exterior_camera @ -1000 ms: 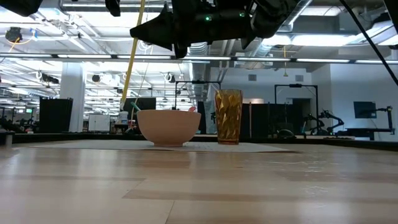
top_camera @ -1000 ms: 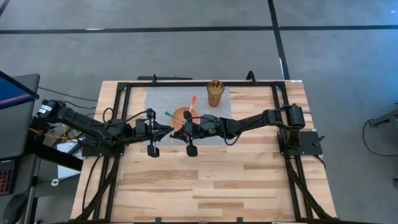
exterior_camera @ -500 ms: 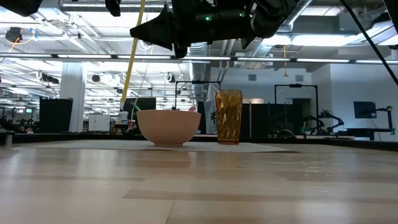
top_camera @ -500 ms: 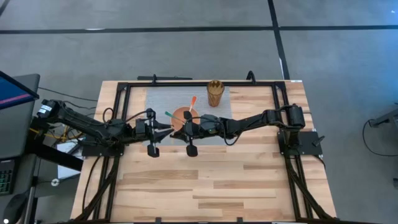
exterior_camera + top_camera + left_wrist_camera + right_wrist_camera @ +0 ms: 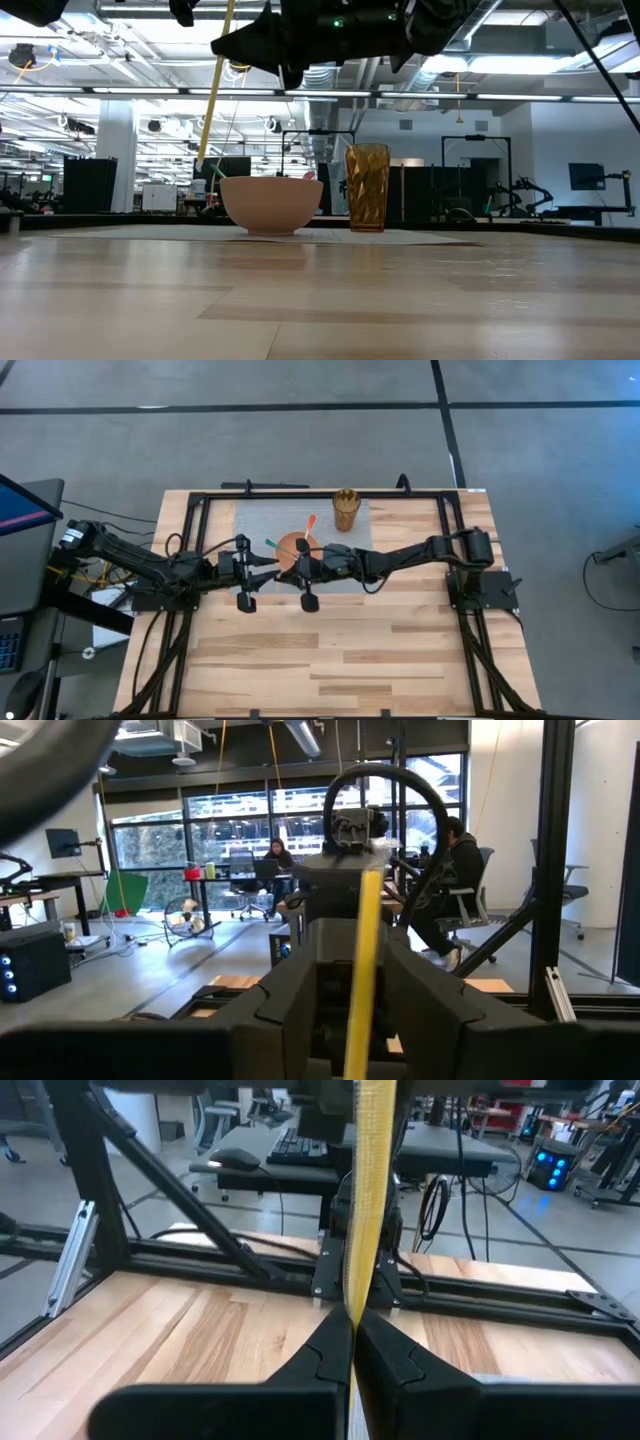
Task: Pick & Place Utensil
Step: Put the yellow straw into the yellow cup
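A long yellow utensil (image 5: pixel 212 90) hangs tilted above the table, its lower end near the left rim of the pink bowl (image 5: pixel 270 205). My right gripper (image 5: pixel 352 1335) is shut on it; in the low view that gripper (image 5: pixel 218 48) points toward the table's left. My left gripper (image 5: pixel 360 990) is open, one finger on either side of the yellow utensil (image 5: pixel 362 950), facing the right gripper over the bowl (image 5: pixel 292 543). A green utensil (image 5: pixel 272 543) and an orange one (image 5: pixel 309 525) lean in the bowl. An amber cup (image 5: pixel 346 510) stands behind it. My right gripper pinches the yellow utensil's shaft (image 5: pixel 352 1305) between its two fingertips. The fingers come level from the table's right and lie across the shaft. The utensil stands nearly upright, leaning a little, reaching above and below the fingers, its lower end (image 5: pixel 198 160) above the bowl's rim level.
The bowl and cup (image 5: pixel 368 188) stand on a grey mat (image 5: pixel 250 520) at the table's far middle. A black frame (image 5: pixel 200 500) runs round the table top. The near half of the wooden table (image 5: pixel 330 660) is bare.
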Robot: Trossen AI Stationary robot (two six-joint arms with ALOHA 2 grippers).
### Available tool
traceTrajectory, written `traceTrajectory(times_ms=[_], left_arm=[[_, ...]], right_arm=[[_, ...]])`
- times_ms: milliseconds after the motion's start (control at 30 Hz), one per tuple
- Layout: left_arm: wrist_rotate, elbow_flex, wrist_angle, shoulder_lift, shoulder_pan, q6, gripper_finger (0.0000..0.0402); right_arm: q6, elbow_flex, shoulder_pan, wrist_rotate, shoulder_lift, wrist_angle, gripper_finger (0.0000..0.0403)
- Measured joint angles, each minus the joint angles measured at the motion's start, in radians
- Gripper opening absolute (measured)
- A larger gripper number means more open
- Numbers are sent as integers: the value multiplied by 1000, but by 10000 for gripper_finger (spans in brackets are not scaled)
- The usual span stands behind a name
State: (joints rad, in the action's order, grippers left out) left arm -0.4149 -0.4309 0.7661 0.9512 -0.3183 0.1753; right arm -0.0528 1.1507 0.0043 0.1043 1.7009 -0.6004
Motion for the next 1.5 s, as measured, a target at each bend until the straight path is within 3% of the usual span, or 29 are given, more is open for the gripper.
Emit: traceTrajectory(times_ms=[233,567,700,833,933,1067,1233,1500], left_arm=[[0,0,-3,0,0,0,142],[0,0,-3,0,0,0,143],[0,0,-3,0,0,0,145],[0,0,-3,0,0,0,145],[0,0,-5,0,0,-23,145],[0,0,-6,0,0,-31,145],[0,0,-6,0,0,-31,145],[0,1,-6,0,0,-31,145]], right_arm=[[-6,0,-9,0,-79,133,2],[-90,0,-88,-17,-355,402,2],[-194,0,-134,-156,-459,452,2],[-317,0,-204,-393,-532,534,2],[-283,0,-292,-497,-559,635,2],[-132,0,-433,-405,-551,748,2],[-102,-14,-557,-229,-467,720,2],[-27,-16,-607,-126,-307,711,2]])
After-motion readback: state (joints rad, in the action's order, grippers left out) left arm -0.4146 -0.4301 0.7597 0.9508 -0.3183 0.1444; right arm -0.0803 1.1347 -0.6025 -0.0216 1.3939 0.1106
